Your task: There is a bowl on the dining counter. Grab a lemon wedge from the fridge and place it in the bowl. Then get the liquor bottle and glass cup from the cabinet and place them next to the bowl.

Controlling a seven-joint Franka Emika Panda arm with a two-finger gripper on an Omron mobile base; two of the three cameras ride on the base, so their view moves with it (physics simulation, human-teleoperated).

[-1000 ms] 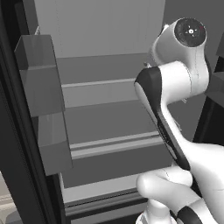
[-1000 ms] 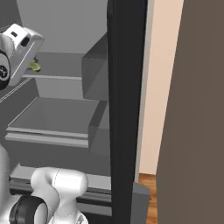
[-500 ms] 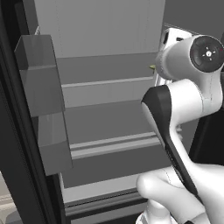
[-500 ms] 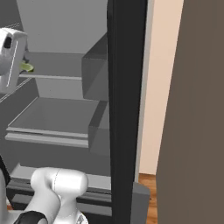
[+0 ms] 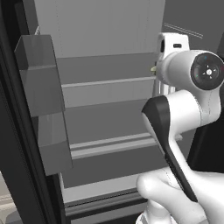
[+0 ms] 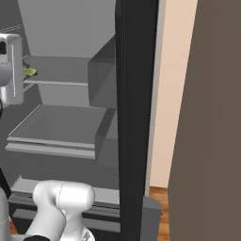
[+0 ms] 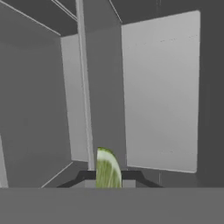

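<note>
Lemon wedge held inside the fridge

The tool (image 7: 108,180) was clamped on the lemon wedge (image 7: 107,168) among the fridge (image 5: 109,83) shelves — pinched thinly, it could slip or snag a shelf edge.

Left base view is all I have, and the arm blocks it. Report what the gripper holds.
Observer: In the hand view the gripper is shut on a lemon wedge, yellow-green.
Operator: Tell me where the wedge sits from the other side.
Observer: In the right base view the lemon wedge pokes out beside the white hand, level with the fridge's upper shelf.
Operator: Say what is right of the fridge.
Observer: A beige wall.
</note>
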